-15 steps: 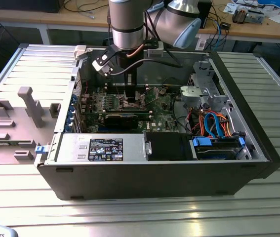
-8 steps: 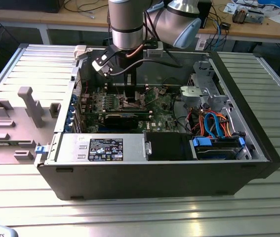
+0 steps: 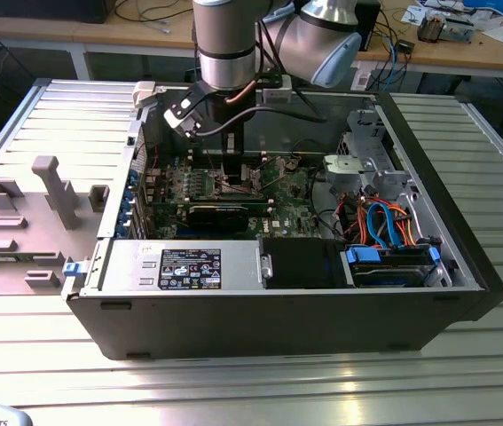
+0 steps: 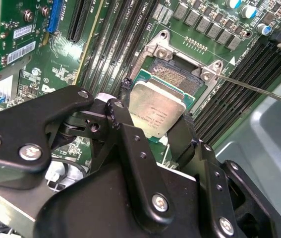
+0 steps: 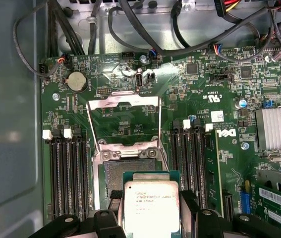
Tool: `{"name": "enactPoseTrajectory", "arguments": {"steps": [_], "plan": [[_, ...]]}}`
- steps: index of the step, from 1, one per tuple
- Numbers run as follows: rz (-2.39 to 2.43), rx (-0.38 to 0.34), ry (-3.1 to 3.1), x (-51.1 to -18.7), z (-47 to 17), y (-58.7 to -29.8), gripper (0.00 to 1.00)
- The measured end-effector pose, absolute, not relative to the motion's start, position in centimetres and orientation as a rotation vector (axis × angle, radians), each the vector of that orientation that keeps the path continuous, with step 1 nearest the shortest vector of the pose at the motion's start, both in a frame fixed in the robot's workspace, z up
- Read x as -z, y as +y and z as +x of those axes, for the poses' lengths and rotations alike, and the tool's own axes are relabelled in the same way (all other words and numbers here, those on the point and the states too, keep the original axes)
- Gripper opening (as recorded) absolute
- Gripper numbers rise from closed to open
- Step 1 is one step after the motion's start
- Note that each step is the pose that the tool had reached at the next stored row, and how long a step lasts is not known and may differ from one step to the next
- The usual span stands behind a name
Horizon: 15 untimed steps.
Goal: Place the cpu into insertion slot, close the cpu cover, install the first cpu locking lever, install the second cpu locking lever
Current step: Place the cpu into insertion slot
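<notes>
Exterior view, starting at its left: a grey moulded tray (image 3: 20,240) with upright blocks lies on the ribbed aluminium table (image 3: 322,382). Beside it is the open black computer case (image 3: 278,328), lying on its side. The silver-and-grey robot arm (image 3: 226,44) reaches straight down into the case, with its black gripper (image 3: 231,169) over the green circuit board (image 3: 278,191). Toward the exterior view's right, inside the case, is a metal drive bay with blue and orange cables (image 3: 384,226).

Both wrist views: the gripper (image 4: 155,111) (image 5: 151,210) is clamped on the cpu (image 4: 157,106) (image 5: 151,201), a thin square silvery-tan plate on a green backing. Black fingers (image 4: 122,116) press on two opposite edges, so the plate sits squarely between the fingertips.

The cpu is over the insertion slot (image 4: 177,74) (image 5: 130,168), a small square socket with a dark pin bed and a silvery rim. It covers the part nearer the gripper, and the rest of the bed shows beyond it (whether plate and bed touch, I cannot tell).

In the first wrist view the cpu cover (image 5: 125,102), a thin silvery square frame, stands swung open on the slot's far side. In the second wrist view a thin metal lever rod (image 4: 249,87) juts free beside the socket. Long black memory slots (image 5: 68,173) flank the socket on both sides.
</notes>
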State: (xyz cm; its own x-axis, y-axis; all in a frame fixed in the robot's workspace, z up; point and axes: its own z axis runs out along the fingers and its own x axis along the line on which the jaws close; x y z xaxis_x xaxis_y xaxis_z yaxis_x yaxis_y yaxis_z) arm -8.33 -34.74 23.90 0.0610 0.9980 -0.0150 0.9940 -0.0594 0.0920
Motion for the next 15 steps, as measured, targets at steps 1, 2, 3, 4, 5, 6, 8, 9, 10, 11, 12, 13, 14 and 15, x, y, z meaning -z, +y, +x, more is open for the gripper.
{"name": "enactPoseTrajectory", "arguments": {"steps": [1, 2, 3, 4, 5, 6, 8, 9, 10, 11, 12, 13, 14, 15], "plan": [[2.23, -0.08, 2.1, -23.89, -8.36, -34.73, 0.54], [2.23, -0.08, 2.1, -23.88, -8.38, -34.73, 0.54], [2.23, -0.08, 2.1, -23.87, -8.41, -34.73, 0.54], [2.23, -0.08, 2.1, -23.86, -8.43, -34.73, 0.54], [2.23, -0.08, 2.1, -23.85, -8.45, -34.73, 0.54], [2.23, -0.08, 2.1, -23.84, -8.47, -34.73, 0.54], [2.23, -0.08, 2.1, -23.82, -8.52, -34.73, 0.54], [2.23, -0.08, 2.1, -23.81, -8.55, -34.73, 0.54], [2.23, -0.08, 2.1, -23.75, -8.65, -34.73, 0.54], [2.23, -0.08, 2.1, -23.72, -8.71, -34.72, 0.54], [2.23, -0.08, 2.1, -23.71, -8.74, -34.72, 0.54], [2.23, -0.08, 2.1, -23.71, -8.74, -34.72, 0.54], [2.23, -0.08, 2.1, -23.7, -8.75, -34.72, 0.54], [2.23, -0.08, 2.1, -23.68, -8.77, -34.72, 0.54]]}}
